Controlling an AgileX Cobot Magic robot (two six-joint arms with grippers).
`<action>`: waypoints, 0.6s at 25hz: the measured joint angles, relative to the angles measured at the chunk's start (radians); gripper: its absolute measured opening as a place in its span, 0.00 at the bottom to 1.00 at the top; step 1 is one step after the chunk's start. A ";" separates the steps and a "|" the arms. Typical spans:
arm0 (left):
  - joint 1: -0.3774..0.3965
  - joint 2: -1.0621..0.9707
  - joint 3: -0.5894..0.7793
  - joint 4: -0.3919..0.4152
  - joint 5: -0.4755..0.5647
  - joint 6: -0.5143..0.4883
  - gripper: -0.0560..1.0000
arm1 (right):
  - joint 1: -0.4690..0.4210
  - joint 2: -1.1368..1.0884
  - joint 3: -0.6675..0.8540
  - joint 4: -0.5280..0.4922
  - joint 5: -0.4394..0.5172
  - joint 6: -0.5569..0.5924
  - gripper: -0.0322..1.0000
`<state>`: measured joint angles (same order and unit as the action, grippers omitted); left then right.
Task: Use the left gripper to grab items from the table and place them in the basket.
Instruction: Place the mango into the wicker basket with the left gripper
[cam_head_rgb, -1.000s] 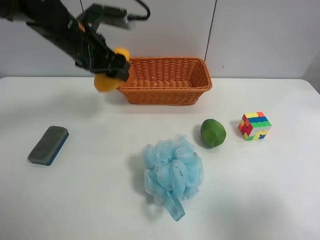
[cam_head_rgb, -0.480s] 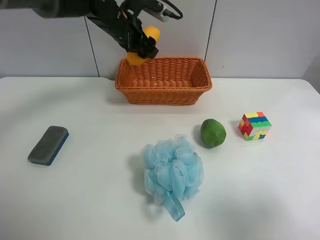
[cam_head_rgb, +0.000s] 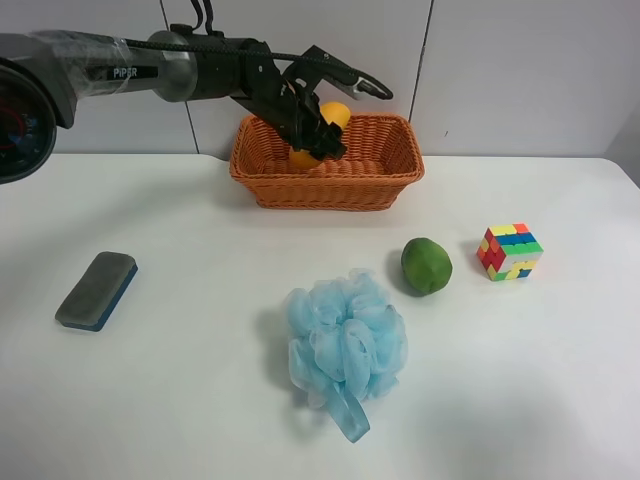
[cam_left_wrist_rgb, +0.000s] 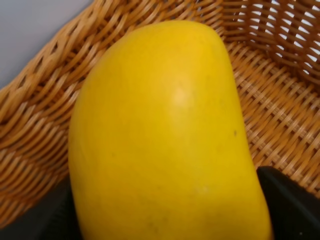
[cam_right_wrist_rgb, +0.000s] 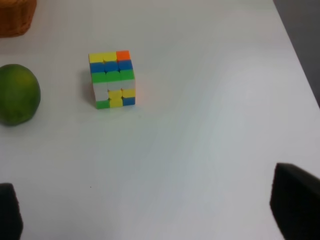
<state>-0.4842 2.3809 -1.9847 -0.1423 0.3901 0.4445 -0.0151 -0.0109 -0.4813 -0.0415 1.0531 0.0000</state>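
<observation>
My left gripper (cam_head_rgb: 315, 135) is shut on the yellow-orange mango (cam_head_rgb: 335, 115) and holds it over the inside of the orange-brown wicker basket (cam_head_rgb: 375, 170) at the back of the white table (cam_head_rgb: 200, 400). In the left wrist view the mango (cam_left_wrist_rgb: 165, 135) fills the frame, with the basket's woven wall (cam_left_wrist_rgb: 280, 75) right behind it. On the table lie the green fruit (cam_head_rgb: 427, 266), the blue mesh pouf (cam_head_rgb: 345, 345), the puzzle cube (cam_head_rgb: 510, 251) and the grey-and-blue eraser (cam_head_rgb: 96, 290). My right gripper (cam_right_wrist_rgb: 150, 215) is open above the table near the cube (cam_right_wrist_rgb: 112, 79) and green fruit (cam_right_wrist_rgb: 17, 94).
The basket stands against the white back wall (cam_head_rgb: 520, 70). The table's right edge (cam_right_wrist_rgb: 295, 55) runs well away from the cube in the right wrist view.
My left arm has carried the mango rightward and down, from beside and above the basket's corner to over its inside. The items on the table have not moved.
</observation>
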 joint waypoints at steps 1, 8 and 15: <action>0.000 0.000 -0.001 -0.001 0.000 0.002 0.66 | 0.000 0.000 0.000 0.000 0.000 0.000 0.99; 0.000 0.000 -0.002 -0.004 0.001 0.021 0.67 | 0.000 0.000 0.000 0.000 0.000 0.000 0.99; 0.000 0.000 -0.002 -0.020 -0.005 0.021 0.98 | 0.000 0.000 0.000 0.000 0.000 0.000 0.99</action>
<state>-0.4842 2.3809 -1.9867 -0.1623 0.3851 0.4651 -0.0151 -0.0109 -0.4813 -0.0415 1.0531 0.0000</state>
